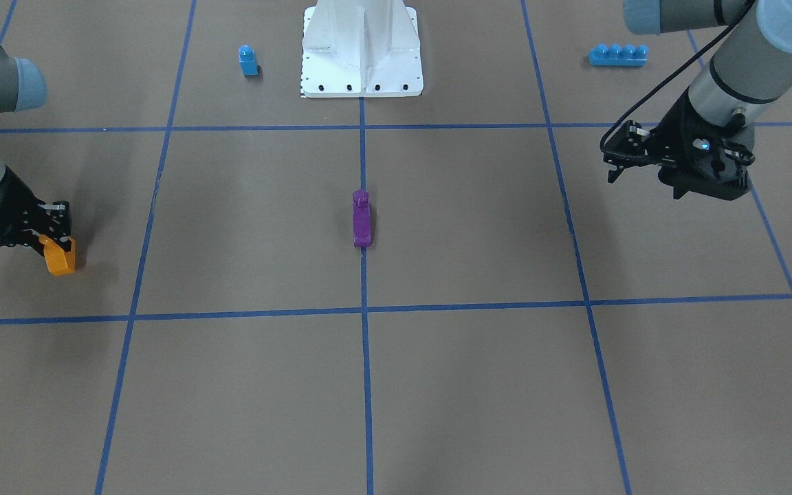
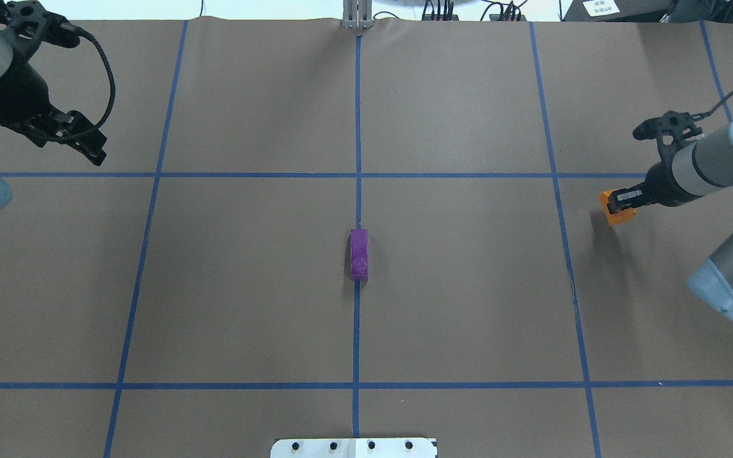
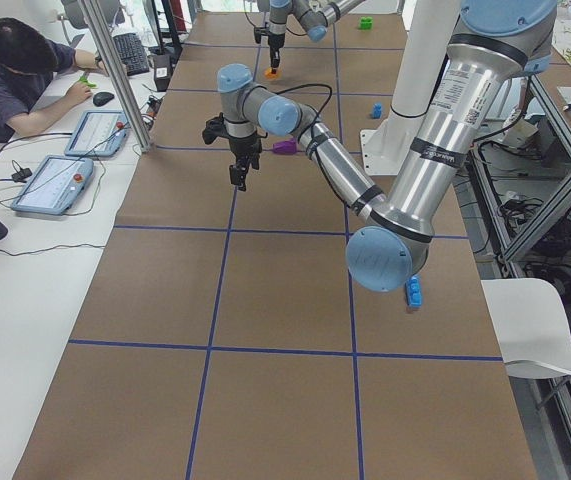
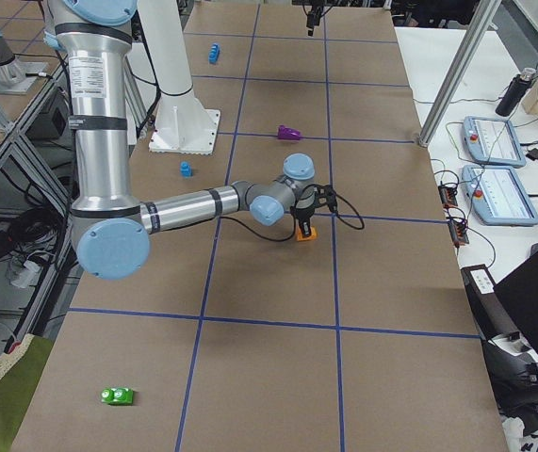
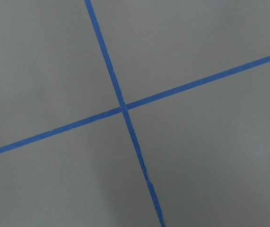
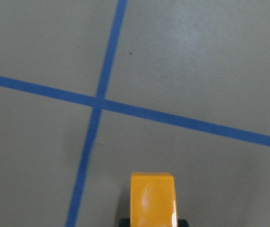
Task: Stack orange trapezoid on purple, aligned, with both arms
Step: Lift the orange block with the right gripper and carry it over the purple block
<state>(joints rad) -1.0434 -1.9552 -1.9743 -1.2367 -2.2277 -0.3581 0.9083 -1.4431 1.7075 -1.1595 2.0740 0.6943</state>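
Observation:
The orange trapezoid point(image 1: 60, 259) is held between the fingers of my right gripper point(image 1: 52, 237), which is shut on it at the table's right side. It also shows in the overhead view point(image 2: 618, 210) and at the bottom of the right wrist view point(image 6: 152, 198). It hangs low over the table; I cannot tell whether it touches. The purple block point(image 1: 361, 220) lies alone on the centre tape line point(image 2: 359, 254), far from both grippers. My left gripper point(image 1: 619, 155) hovers open and empty over the far left side point(image 2: 83, 137).
A small blue single-stud block point(image 1: 248, 60) and a long blue four-stud brick point(image 1: 618, 55) stand near the white robot base point(image 1: 361, 69). A green block point(image 4: 118, 395) lies at the table's right end. Blue tape lines grid the brown table.

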